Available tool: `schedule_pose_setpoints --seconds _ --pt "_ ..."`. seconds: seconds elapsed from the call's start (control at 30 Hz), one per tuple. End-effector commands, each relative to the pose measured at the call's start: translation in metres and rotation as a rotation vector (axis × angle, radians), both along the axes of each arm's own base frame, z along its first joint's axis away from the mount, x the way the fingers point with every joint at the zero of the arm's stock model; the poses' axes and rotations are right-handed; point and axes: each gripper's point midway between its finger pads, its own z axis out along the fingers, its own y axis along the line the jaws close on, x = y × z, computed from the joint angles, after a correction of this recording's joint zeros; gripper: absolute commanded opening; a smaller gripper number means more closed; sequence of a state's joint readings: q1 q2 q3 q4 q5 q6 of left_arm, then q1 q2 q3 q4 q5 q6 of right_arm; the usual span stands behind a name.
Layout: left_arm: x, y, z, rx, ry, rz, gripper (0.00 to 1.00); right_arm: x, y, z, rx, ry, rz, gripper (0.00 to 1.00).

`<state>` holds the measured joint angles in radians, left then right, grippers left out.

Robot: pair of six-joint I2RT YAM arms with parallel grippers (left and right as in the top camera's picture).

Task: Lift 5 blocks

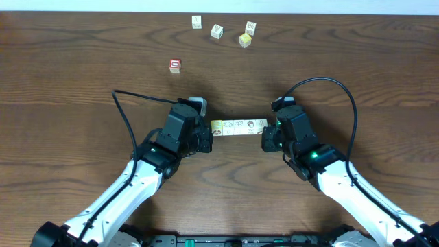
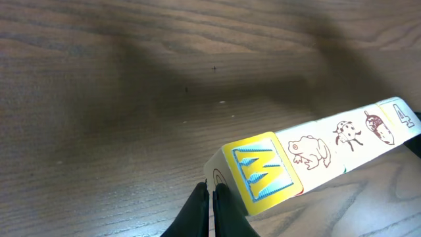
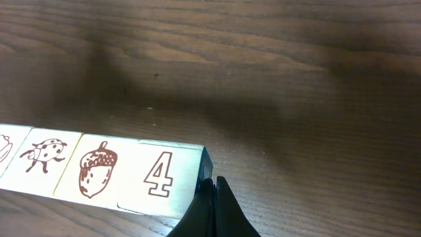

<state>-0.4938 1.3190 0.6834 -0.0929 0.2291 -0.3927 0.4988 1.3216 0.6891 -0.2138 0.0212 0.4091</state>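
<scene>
Where the two arms meet at mid-worktop, the left gripper (image 1: pixel 208 132) has its fingers (image 2: pixel 194 214) pressed together. Its tip is set against the yellow-faced end of a straight row of five blocks (image 1: pixel 238 127). The right gripper (image 1: pixel 266 137) likewise has its fingers (image 3: pixel 227 214) closed flat on each other, with its tip touching the opposite end of the row, beside the face printed "4". The row therefore lies between the two tips. It is clear of the worktop (image 1: pixel 68 82).

The blocks are small wooden cubes with square faces. One face is yellow with a jagged blue mark. The others are cream, printed in brown outline with a frog, a ladybird, an acorn and the numeral.

The worktop is dark, matt wood grain. Well apart, near its far edge, lie four loose cubes (image 1: pixel 217 31). A red-faced cube (image 1: pixel 175 66) lies nearer, beyond the left gripper.
</scene>
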Motion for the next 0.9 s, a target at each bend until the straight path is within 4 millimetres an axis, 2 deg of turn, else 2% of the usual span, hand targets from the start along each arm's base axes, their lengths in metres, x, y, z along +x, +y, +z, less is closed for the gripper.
schedule_pose_setpoints --seconds 0.0,0.27,0.87 --pt "-0.011 -0.045 0.029 -0.131 -0.012 -0.154 0.07 -0.018 0.061 0.02 0.163 0.021 0.213 0.01" --pt "-0.015 -0.054 0.025 -0.129 -0.007 -0.178 0.07 -0.024 0.077 0.013 0.162 0.028 0.255 0.01" --pt "-0.015 -0.054 0.023 -0.127 0.002 -0.176 0.07 -0.023 0.073 0.009 0.142 0.037 0.24 0.01"
